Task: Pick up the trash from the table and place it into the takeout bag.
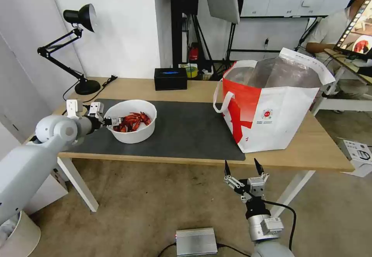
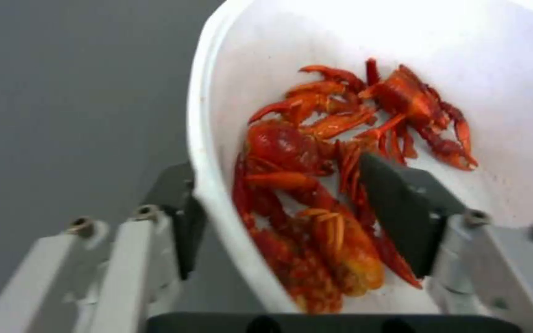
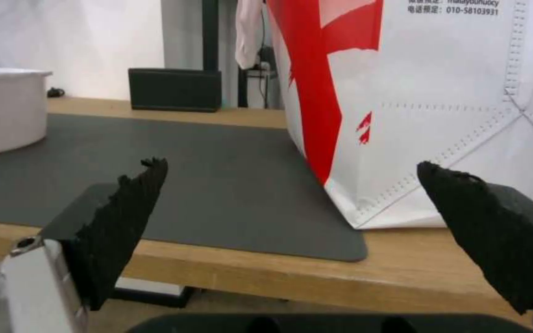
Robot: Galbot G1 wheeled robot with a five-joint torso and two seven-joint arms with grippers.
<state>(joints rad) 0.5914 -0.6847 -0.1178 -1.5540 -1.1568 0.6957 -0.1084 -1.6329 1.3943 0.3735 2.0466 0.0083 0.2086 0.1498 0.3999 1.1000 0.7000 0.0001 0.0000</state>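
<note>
1. Head view: my left gripper (image 1: 113,122) reaches across the left end of the table (image 1: 310,148) to the near-left rim of the white bowl (image 1: 135,135), which stands on the dark grey mat (image 1: 186,133) with red crayfish shells (image 1: 131,121) inside. The takeout bag (image 1: 271,121) stands open at the right end of the table, its corner on the mat, well apart from the bowl. My right gripper (image 1: 242,168) is held in front of the table's front edge, fingers spread, holding nothing. A black box (image 1: 170,79) and a desk lamp (image 1: 79,52) stand along the far edge.

2. Left wrist view: my left gripper (image 2: 279,217) straddles the bowl's wall (image 2: 217,138), one finger (image 2: 183,231) outside against the rim, the other (image 2: 402,208) inside among the shells (image 2: 303,185). The pads do not yet pinch the wall.

3. Right wrist view: my right gripper's (image 3: 291,194) black fingertips (image 3: 125,208) stand wide apart at the table edge, facing the mat (image 3: 217,185) and the bag's lower corner (image 3: 439,115); the bowl (image 3: 1,111) sits farther off.
</note>
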